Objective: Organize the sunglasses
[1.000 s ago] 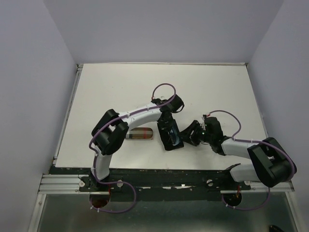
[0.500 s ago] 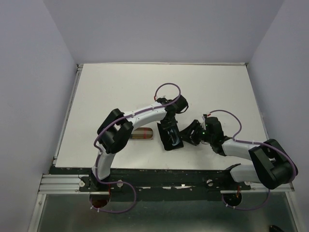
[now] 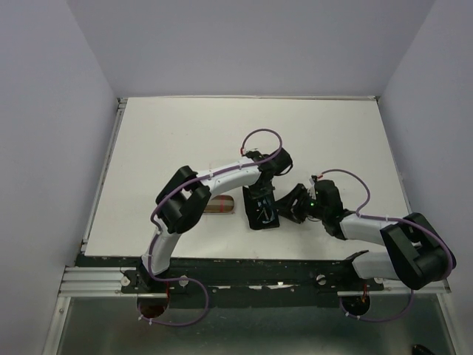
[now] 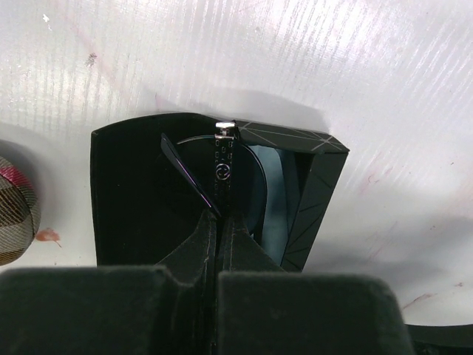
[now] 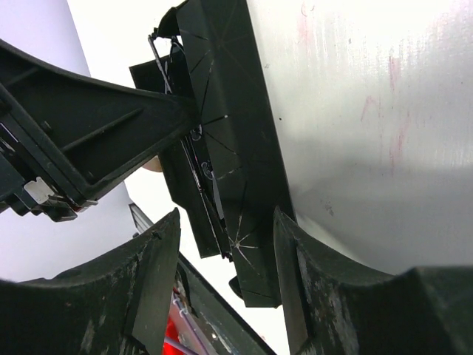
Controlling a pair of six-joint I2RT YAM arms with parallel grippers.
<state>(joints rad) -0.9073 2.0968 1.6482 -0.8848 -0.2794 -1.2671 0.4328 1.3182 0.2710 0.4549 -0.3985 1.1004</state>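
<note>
Here, the black sunglasses (image 4: 222, 166) are held inside the open black case (image 4: 126, 192) on the table (image 4: 295, 59), one temple pinched by the left pincer (image 4: 216, 237). The case's wall is between the right pincer's fingers, set wide.

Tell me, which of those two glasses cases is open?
The black case: its lid stands up and the left gripper holds black sunglasses inside it. The plaid case beside it looks closed.
</note>
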